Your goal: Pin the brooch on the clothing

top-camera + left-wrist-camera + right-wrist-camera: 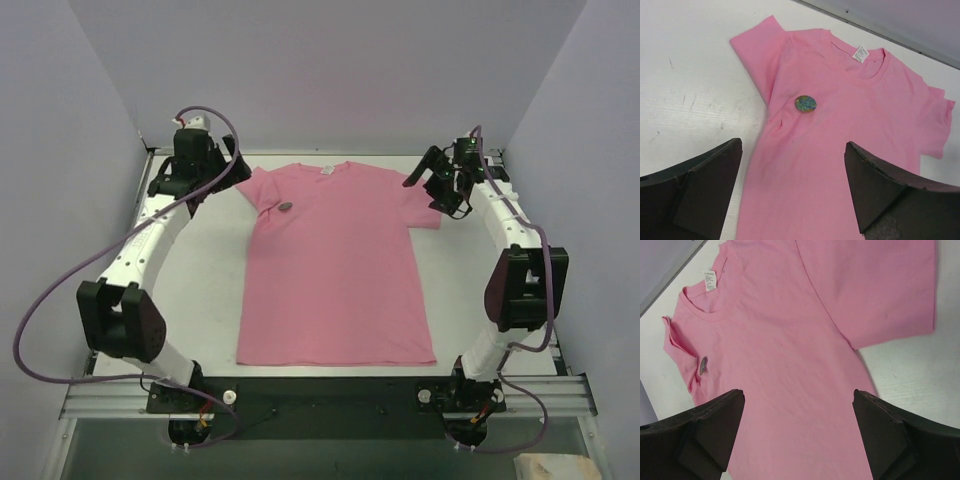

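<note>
The pink T-shirt lies flat on the white table, neck toward the back, with a white label inside the neckline. The small round greenish-grey brooch sits on the shirt's chest near its left sleeve; it also shows in the left wrist view and the right wrist view. My left gripper is open and empty, raised beside the left sleeve. My right gripper is open and empty, raised by the right sleeve. The shirt fills the left wrist view and the right wrist view.
Grey-lavender walls enclose the table on three sides. Bare white table lies left of the shirt and a narrower strip to its right. Purple cables loop off both arms. A metal rail runs along the near edge.
</note>
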### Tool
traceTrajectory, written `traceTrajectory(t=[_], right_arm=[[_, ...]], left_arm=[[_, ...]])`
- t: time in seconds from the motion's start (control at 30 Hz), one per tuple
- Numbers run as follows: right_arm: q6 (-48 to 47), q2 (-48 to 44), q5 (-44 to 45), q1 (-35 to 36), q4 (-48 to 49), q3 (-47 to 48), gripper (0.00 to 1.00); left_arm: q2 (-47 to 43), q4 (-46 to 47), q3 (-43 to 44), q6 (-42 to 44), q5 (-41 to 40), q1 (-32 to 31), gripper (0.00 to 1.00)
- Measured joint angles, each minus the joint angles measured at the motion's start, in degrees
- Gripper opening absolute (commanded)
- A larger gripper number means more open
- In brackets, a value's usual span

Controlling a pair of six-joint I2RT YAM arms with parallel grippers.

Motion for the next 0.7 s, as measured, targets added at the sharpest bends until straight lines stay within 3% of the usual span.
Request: traceTrajectory(t=[0.33,0.6,0.7], right_arm=[[1.2,12.4,-1.8,0.0,2.5,4.8,0.95],[1.3,17.9,-2.8,-0.2,3.2,6.4,0.95],[1.3,18.9,-3.1,-0.5,3.3,6.4,0.95]], left_arm=[[23.5,-1.3,15.5,1.4,2.0,0.0,0.85],[40.5,-10.6,36.4,6.1,-6.3,-3.2,0.82],[45.2,-13.9,44.3,8.1,-10.0,-5.9,0.77]])
